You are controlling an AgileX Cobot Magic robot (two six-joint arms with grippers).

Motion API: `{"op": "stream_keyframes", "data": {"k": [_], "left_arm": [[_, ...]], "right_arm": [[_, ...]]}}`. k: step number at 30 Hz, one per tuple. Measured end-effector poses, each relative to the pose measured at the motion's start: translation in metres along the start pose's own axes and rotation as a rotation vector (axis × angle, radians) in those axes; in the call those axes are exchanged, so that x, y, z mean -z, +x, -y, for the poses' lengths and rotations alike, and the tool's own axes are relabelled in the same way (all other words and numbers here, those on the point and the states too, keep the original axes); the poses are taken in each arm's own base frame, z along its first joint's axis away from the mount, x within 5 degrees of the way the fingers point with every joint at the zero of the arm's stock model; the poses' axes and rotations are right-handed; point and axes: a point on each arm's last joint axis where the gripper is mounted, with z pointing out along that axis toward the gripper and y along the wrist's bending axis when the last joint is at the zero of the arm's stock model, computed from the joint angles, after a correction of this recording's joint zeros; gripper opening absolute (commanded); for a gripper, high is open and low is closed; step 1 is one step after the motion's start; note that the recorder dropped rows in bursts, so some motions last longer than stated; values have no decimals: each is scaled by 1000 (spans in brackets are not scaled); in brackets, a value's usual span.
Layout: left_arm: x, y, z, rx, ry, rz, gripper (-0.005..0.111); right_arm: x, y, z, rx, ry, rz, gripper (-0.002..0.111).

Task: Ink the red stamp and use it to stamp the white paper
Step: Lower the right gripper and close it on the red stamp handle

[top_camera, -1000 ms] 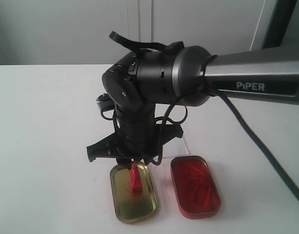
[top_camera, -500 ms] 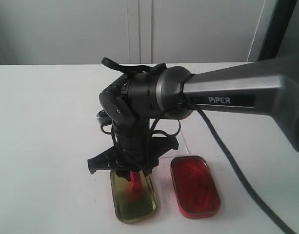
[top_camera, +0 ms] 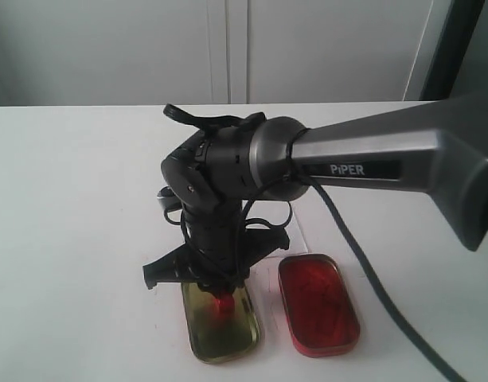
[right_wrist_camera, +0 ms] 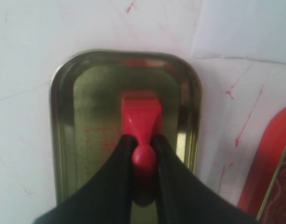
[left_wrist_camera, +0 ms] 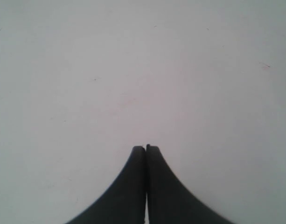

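My right gripper (right_wrist_camera: 143,140) is shut on the knobbed handle of the red stamp (right_wrist_camera: 141,114). The stamp's square base is down inside a shallow gold tin lid (right_wrist_camera: 59,121). The exterior view shows the same: the right gripper (top_camera: 220,286) points straight down and the red stamp (top_camera: 224,303) shows under it in the gold lid (top_camera: 197,350). The red-filled ink tin (top_camera: 317,304) lies just right of the lid. A white paper (right_wrist_camera: 245,28) shows by its edges beyond the lid. My left gripper (left_wrist_camera: 146,148) is shut and empty over bare white table.
The right arm's wrist and dark cable (top_camera: 363,270) hang over the table behind the tins. Red ink streaks (right_wrist_camera: 247,116) mark the table between lid and ink tin (right_wrist_camera: 273,163). The table's far edge meets a white wall.
The right arm has come down and its gripper has shut on the red stamp in the gold lid. The gripper now hides most of the stamp's handle in the exterior view.
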Motion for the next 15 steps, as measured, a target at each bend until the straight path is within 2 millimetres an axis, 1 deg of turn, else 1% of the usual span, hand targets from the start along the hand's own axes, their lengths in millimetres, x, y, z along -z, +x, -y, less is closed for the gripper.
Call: {"op": "stream_keyframes", "data": {"k": [3,4,8,12,15], "left_arm": [[0,0,0,0,0,0,0],[0,0,0,0,0,0,0],[0,0,0,0,0,0,0],[0,0,0,0,0,0,0],[0,0,0,0,0,0,0]], "right_arm": [[10,-1,1,7,-14,23,0],[21,-1,2,21,-28,46,0],[49,-2,5,58,-61,106,0],[63,-1,7,88,-75,137,0],[64,-5,13,87,-74,144,0]]}}
